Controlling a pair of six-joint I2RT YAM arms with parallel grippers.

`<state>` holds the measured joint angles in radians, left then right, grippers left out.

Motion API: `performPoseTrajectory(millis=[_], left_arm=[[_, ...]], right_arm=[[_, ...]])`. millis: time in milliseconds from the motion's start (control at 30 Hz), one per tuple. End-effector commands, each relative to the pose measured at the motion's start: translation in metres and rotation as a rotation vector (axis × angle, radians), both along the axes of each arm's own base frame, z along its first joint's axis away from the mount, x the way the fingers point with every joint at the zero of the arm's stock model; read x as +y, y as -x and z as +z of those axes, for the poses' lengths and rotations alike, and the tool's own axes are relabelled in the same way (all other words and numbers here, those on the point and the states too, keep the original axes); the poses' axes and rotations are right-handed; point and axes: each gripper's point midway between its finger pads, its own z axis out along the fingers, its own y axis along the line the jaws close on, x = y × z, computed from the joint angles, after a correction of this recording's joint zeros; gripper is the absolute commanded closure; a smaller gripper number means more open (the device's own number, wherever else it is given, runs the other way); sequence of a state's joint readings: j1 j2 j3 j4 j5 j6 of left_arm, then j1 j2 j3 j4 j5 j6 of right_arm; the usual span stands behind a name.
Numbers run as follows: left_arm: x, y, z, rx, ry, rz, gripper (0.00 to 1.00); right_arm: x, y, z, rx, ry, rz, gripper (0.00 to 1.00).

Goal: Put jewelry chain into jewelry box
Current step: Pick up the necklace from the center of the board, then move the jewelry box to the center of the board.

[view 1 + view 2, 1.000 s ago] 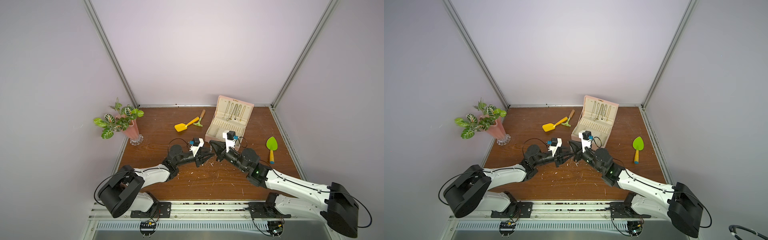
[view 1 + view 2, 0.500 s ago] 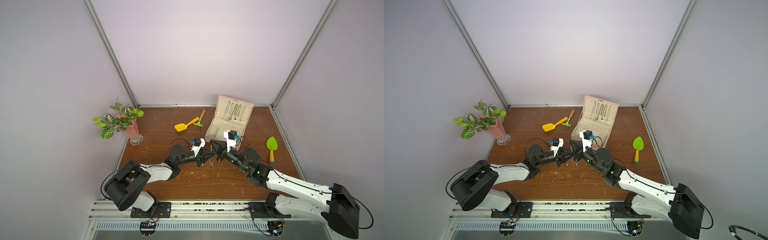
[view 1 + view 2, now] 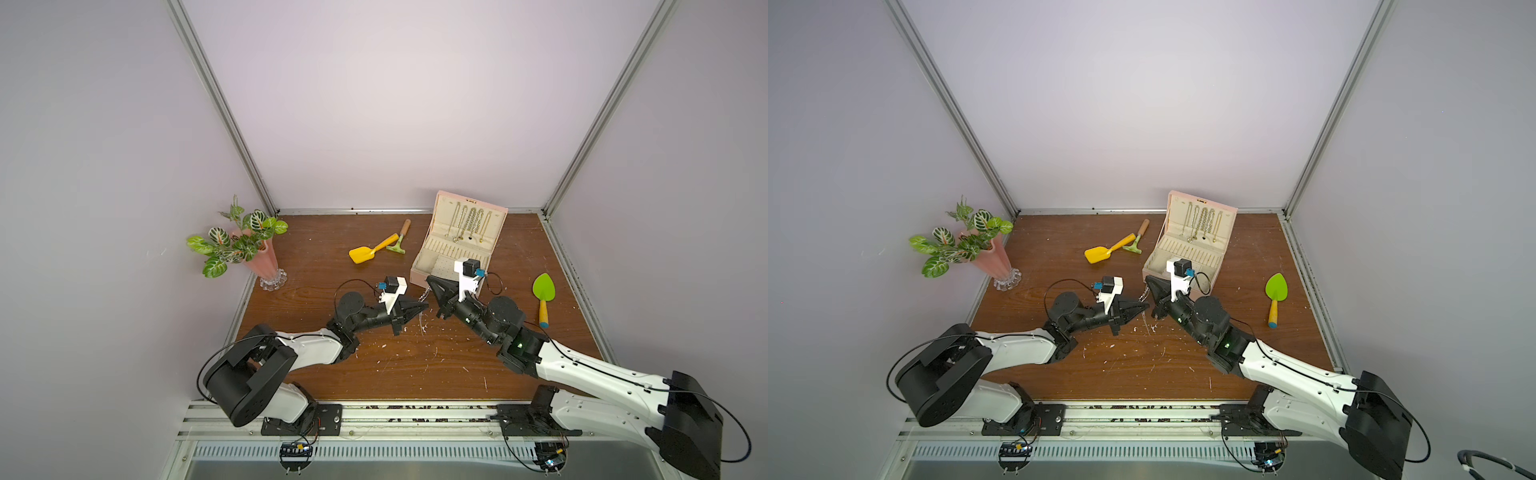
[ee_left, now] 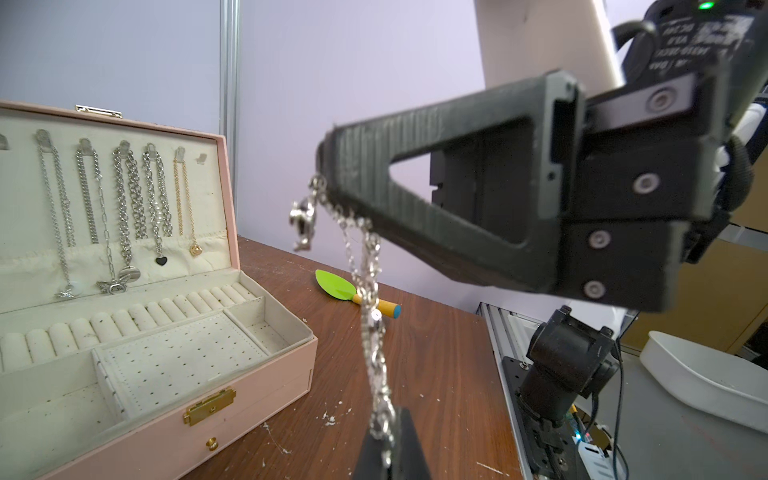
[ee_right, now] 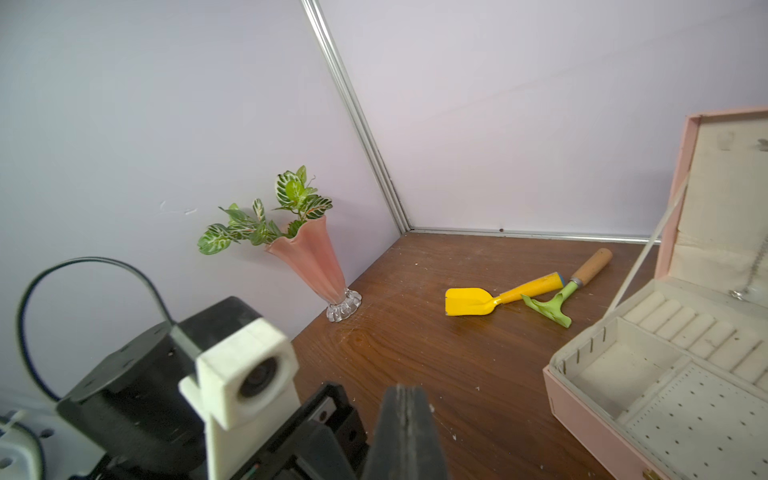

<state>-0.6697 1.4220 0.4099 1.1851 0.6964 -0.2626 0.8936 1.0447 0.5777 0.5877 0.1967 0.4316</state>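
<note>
A silver jewelry chain hangs taut in the air between my two grippers, in front of the jewelry box. In the left wrist view my right gripper is shut on the chain's upper end, near its clasp. My left gripper is shut on the chain's lower end. Both top views show the two tips close together, left gripper just below right gripper, with the chain between. The pink box stands open behind them, with several chains hung in its lid. The right wrist view shows its jaws pressed together.
A pink vase with a plant stands at the left wall. A yellow shovel and a green rake lie left of the box. A green trowel lies to its right. White crumbs dot the wooden table.
My left gripper has closed from partly open onto the chain's lower end. The right gripper has stayed shut and moved slightly away from the left one.
</note>
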Motion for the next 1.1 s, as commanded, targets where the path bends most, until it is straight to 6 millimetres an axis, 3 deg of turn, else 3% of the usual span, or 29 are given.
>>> performPoseTrajectory(millis=[0, 200, 367, 400, 433, 533, 600, 867, 967, 1067], left_arm=[[-0.003, 0.01, 0.004, 0.048, 0.019, -0.055, 0.99], [-0.009, 0.018, 0.004, 0.108, 0.004, -0.125, 0.99], [-0.015, 0.008, 0.002, 0.151, -0.065, -0.112, 0.99], [-0.017, 0.004, -0.001, 0.168, -0.096, -0.099, 0.99], [-0.017, 0.0, -0.007, 0.195, -0.135, -0.086, 0.99], [-0.016, -0.008, -0.016, 0.25, -0.227, -0.042, 0.99], [-0.015, -0.011, -0.021, 0.29, -0.267, -0.027, 0.99], [-0.011, -0.007, -0.024, 0.406, -0.364, -0.041, 0.99], [-0.007, -0.004, -0.019, 0.414, -0.39, -0.061, 0.99], [0.001, 0.002, -0.027, 0.448, -0.478, -0.071, 0.99]], right_arm=[[-0.01, -0.007, -0.018, 0.064, 0.006, -0.064, 1.0], [-0.009, -0.003, -0.052, 0.156, 0.015, -0.038, 1.0], [-0.013, -0.004, -0.072, 0.216, 0.024, -0.045, 1.0], [-0.016, -0.005, -0.074, 0.225, 0.026, -0.058, 0.98], [-0.02, -0.006, -0.077, 0.233, 0.032, -0.075, 0.88], [-0.038, -0.01, -0.082, 0.248, 0.042, -0.155, 0.54], [-0.049, -0.013, -0.084, 0.25, 0.059, -0.193, 0.45], [-0.098, -0.037, -0.091, 0.3, 0.163, -0.336, 0.3], [-0.125, -0.052, -0.1, 0.352, 0.205, -0.41, 0.28], [-0.155, -0.069, -0.115, 0.434, 0.219, -0.477, 0.29]])
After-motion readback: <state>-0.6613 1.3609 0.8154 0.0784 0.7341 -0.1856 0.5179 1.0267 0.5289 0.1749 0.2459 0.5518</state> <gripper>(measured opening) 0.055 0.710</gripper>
